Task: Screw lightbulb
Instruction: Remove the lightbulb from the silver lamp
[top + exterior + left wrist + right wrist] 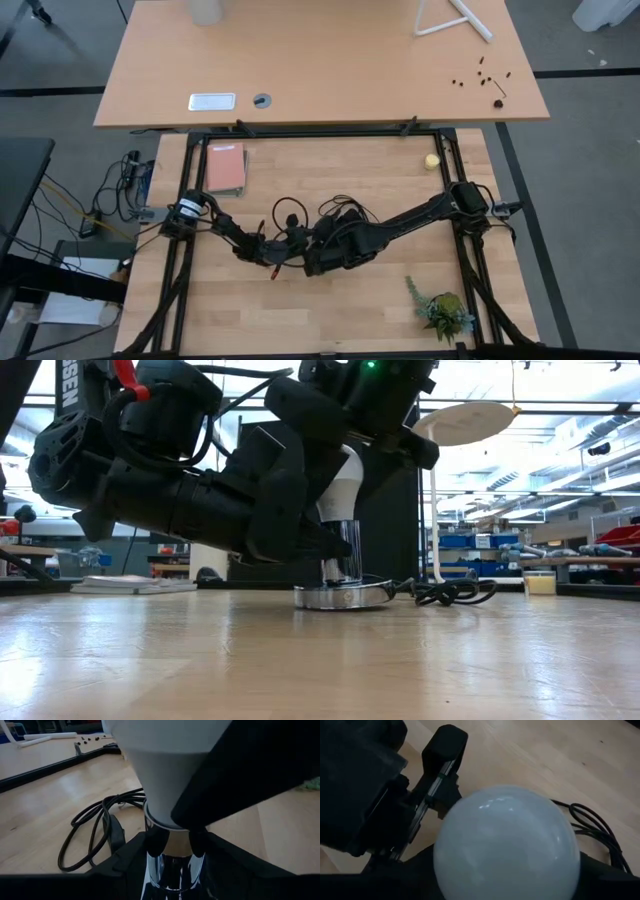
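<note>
Both arms stretched low over the wooden surface (330,310), meeting near its middle. Left arm reaching in from the left edge, nearly flat, with the left claw (172,842) held level at the neck of the chrome socket (343,565); its two dark fingers (154,840) pressed on either side of that neck just under the bulb, so closed on the socket. Right arm coming from the right edge, bent down at the wrist, with the right claw (505,885) above and around the lightbulb (506,845), pointing downward. From the right wrist view only the white dome of the lightbulb seen, filling the space between dark finger parts at the picture's lower edge; contact not clear, so cannot tell whether this claw grips or stands open.

Lightbulb upright in the socket, which stands on a round silver base (343,596) on the surface, black cord (445,592) coiled just beside it.

In the high view bulb and socket fully hidden under the two claws. In the low view most of the bulb covered by the dark arm bodies, only a white strip showing. Screw end not visible anywhere.
</note>
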`<state>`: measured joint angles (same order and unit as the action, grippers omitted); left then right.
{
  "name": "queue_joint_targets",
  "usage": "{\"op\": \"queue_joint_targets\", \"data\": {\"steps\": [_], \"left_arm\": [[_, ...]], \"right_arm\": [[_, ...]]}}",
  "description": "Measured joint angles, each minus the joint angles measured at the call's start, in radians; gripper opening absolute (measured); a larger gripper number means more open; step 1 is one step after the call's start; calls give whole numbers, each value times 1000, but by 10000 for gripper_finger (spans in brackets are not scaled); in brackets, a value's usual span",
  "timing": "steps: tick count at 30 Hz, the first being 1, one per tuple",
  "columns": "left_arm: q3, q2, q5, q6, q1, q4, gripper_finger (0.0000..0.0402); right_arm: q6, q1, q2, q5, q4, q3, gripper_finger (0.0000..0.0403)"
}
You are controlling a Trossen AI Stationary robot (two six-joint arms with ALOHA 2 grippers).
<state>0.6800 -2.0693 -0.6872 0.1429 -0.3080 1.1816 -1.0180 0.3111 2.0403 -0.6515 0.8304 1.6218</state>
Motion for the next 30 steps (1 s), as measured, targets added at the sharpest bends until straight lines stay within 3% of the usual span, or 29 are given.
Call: {"op": "queue_joint_targets", "data": {"steps": [4, 13, 18, 26, 30], "left_arm": [[0, 0, 0, 0, 0, -3, 188], [2, 0, 26, -18, 0, -34, 188], [1, 3, 67, -39, 0, -41, 188], [-1, 3, 164, -59, 0, -40, 188], [-1, 3, 191, -59, 1, -42, 188]], "right_arm": [[13, 0, 0, 19, 6, 0, 243], [202, -13, -18, 142, 42, 1, 260], [470, -45, -45, 272, 54, 1, 233], [948, -135, -57, 618, 73, 1, 213], [1209, -183, -56, 694, 104, 1, 202]]}}
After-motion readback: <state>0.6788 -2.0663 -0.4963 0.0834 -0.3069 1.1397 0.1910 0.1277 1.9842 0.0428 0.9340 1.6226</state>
